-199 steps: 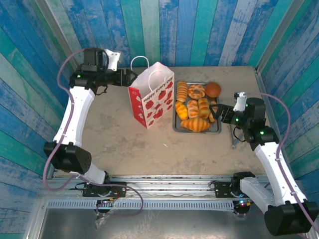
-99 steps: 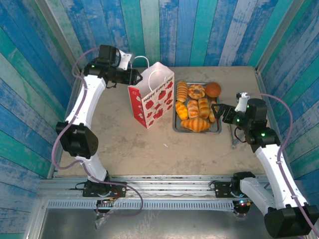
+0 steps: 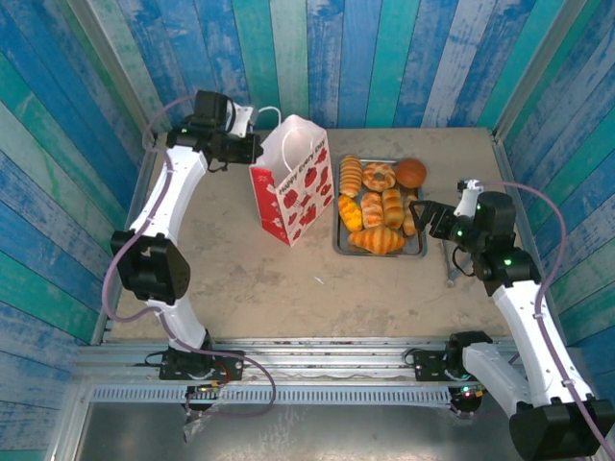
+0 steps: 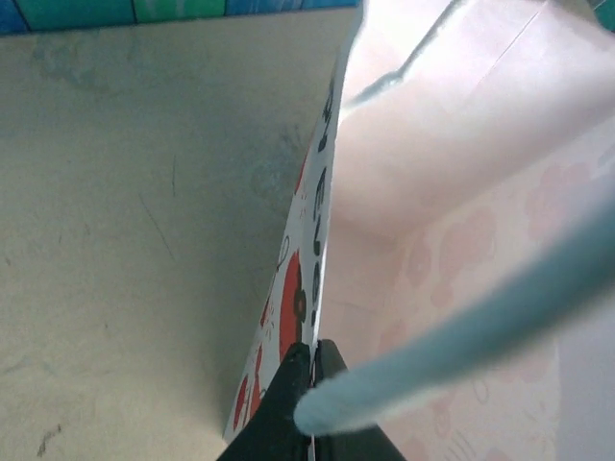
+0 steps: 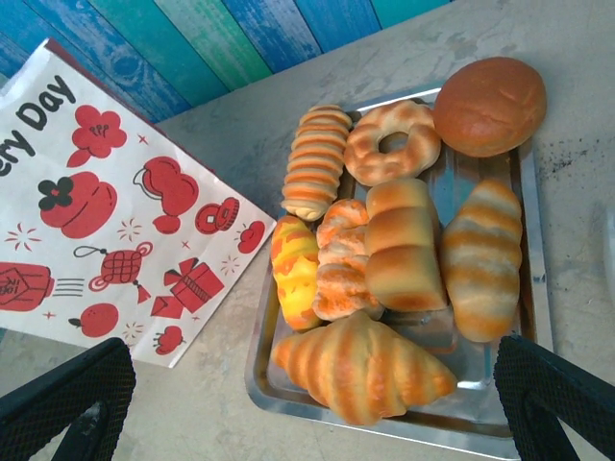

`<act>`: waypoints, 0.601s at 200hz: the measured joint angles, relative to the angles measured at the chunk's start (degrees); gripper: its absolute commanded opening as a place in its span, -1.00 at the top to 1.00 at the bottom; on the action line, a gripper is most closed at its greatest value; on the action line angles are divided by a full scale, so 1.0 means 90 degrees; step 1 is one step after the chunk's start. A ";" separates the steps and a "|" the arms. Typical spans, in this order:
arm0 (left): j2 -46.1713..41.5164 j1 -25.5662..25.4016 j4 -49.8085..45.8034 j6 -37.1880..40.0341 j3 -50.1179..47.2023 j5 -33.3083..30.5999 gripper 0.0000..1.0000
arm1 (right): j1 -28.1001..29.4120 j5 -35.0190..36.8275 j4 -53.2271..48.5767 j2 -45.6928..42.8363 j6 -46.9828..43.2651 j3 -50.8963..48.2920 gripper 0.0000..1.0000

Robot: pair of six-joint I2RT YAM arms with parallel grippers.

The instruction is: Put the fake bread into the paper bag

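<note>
Left end effector (image 4: 313, 370) has closed, clenched on rim of one paper bag (image 3: 293, 182) beside one tray (image 5: 535, 288) of eight fake bread (image 5: 360, 375); right end effector (image 3: 419, 217) gapes; beige worktop (image 3: 240, 269), blue plank walls (image 3: 384, 58).

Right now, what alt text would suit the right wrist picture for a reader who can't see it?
Toy pastries crowd a metal tray on a beige table. A white paper bag with red prints is to the tray's left, and the right gripper hangs open at the bottom edge.
</note>
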 measured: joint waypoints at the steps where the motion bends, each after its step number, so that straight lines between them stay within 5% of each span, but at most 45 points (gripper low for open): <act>1: -0.0044 0.0000 0.0041 -0.0032 -0.0066 -0.0005 1.00 | 0.0000 0.0007 0.0000 -0.0002 0.0005 0.0000 -1.00; 50: -0.2361 0.0000 0.0991 -0.1445 -0.2278 -0.0629 1.00 | 0.0005 0.0406 -0.0080 -0.0107 0.0134 0.0000 -1.00; 120: -0.3946 0.0000 0.0852 -0.3055 -0.2681 -0.1275 1.00 | 0.0005 0.1719 -0.1010 0.0216 0.0294 0.0396 -1.00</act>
